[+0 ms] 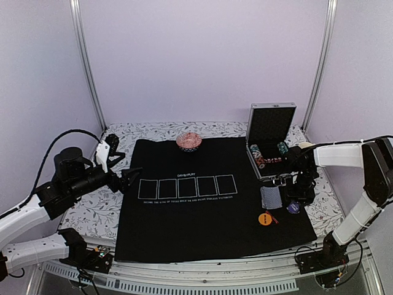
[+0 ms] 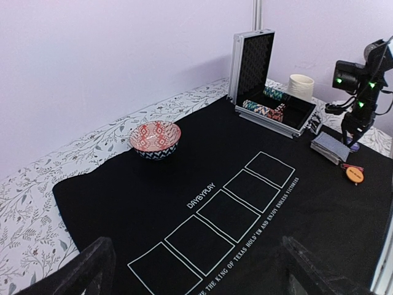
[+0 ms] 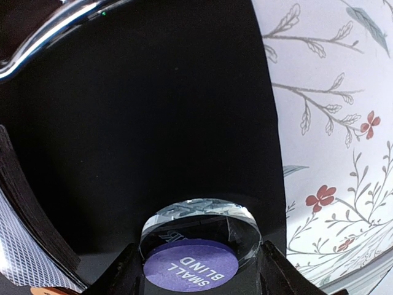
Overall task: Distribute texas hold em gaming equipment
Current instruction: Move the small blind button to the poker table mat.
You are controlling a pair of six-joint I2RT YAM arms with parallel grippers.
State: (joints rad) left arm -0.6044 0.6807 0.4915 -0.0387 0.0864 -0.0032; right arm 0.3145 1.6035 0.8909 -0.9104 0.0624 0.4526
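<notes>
Where the black mat (image 1: pixel 202 227) is reaching closest to the arms, the round orange button (image 1: pixel 264 218) is lying flat on its right side. Just past it, the right pincer (image 3: pixel 199 273) is squeezing the round blue button (image 3: pixel 191 249) from both sides. That button is resting on the mat near the right edge, and the words SMALL BLIND are showing on it. The stack of playing cards (image 1: pixel 271 196) is lying right beside it, a little farther back. The left pincer (image 2: pixel 199 276) is hanging at the mat's left edge with its fingers spread wide and nothing between them. Farther back, the silver case (image 1: pixel 271 123) is standing open with striped poker chips (image 1: pixel 263 155) lying inside. A patterned bowl (image 1: pixel 189 141) is sitting at the mat's far edge. A white cup (image 2: pixel 301 86) is standing beside the case on the table (image 1: pixel 92 215).
</notes>
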